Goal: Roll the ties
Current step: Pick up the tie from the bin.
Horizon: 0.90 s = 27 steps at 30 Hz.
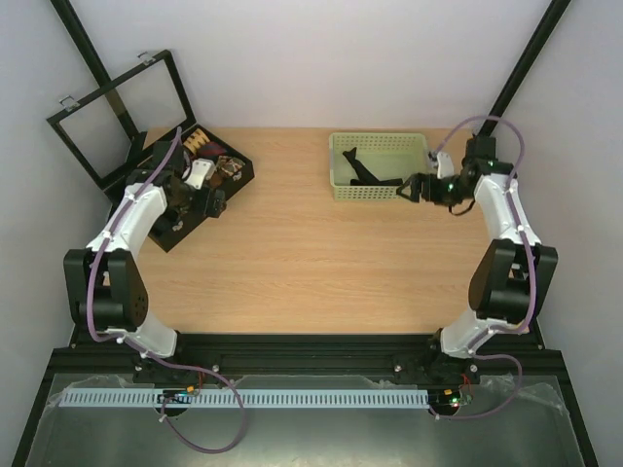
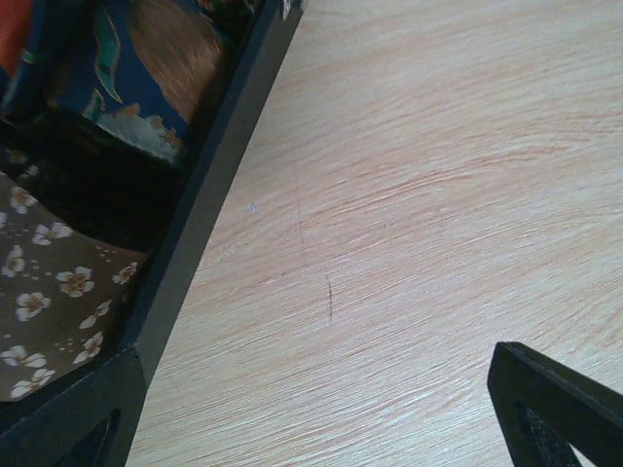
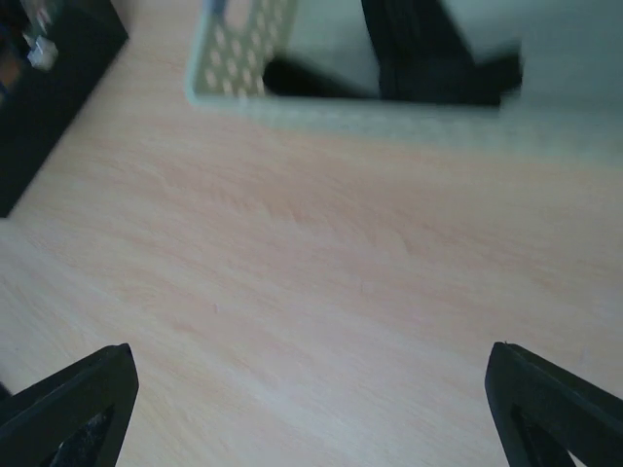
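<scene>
The right wrist view is blurred, and the black tie (image 3: 419, 58) is cut off at the top of the frame. It lies loose and uncoiled in the basket (image 1: 375, 193), at 1 o'clock on the table (image 1: 311, 272). Patterned rolled ties (image 1: 209, 148) sit in the box (image 2: 209, 195) at 10 o'clock. A broad stretch of wood separates the two. The right gripper (image 3: 310, 370) gapes wide and holds nothing, near the basket's wall. The left gripper (image 1: 214, 201) hangs at the box's edge, spread and holding nothing.

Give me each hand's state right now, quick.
Left hand: open, holding nothing.
Right hand: open, holding nothing.
</scene>
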Each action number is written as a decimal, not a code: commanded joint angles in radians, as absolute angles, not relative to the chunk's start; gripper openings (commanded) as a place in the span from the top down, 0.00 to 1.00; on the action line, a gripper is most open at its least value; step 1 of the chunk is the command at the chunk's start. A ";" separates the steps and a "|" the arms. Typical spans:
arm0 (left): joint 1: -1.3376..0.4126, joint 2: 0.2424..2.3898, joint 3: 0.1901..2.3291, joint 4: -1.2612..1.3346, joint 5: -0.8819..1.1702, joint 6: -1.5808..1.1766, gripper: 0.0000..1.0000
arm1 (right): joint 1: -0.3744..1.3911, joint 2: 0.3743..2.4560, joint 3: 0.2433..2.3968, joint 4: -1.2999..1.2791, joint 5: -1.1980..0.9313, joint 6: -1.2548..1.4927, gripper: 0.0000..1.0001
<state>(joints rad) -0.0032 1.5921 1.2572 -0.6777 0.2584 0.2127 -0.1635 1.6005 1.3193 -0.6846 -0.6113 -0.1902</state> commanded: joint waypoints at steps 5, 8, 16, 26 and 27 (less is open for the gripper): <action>0.019 1.539 1.286 -0.672 0.245 0.181 0.01 | -0.070 1.944 1.817 -0.734 -0.547 -0.165 0.00; 0.020 1.540 1.287 -0.663 0.243 0.172 0.01 | -0.006 2.071 1.977 -0.733 -0.429 -0.184 0.05; 0.022 1.529 1.281 -0.673 0.182 0.187 0.01 | 0.126 2.331 2.182 -0.614 -0.218 -0.234 0.15; 0.025 1.543 1.282 -0.684 0.152 0.197 0.01 | 0.174 2.527 2.261 -0.501 -0.150 -0.239 0.26; 0.025 1.546 1.285 -0.683 0.148 0.196 0.01 | 0.177 2.540 2.261 -0.492 -0.144 -0.244 0.27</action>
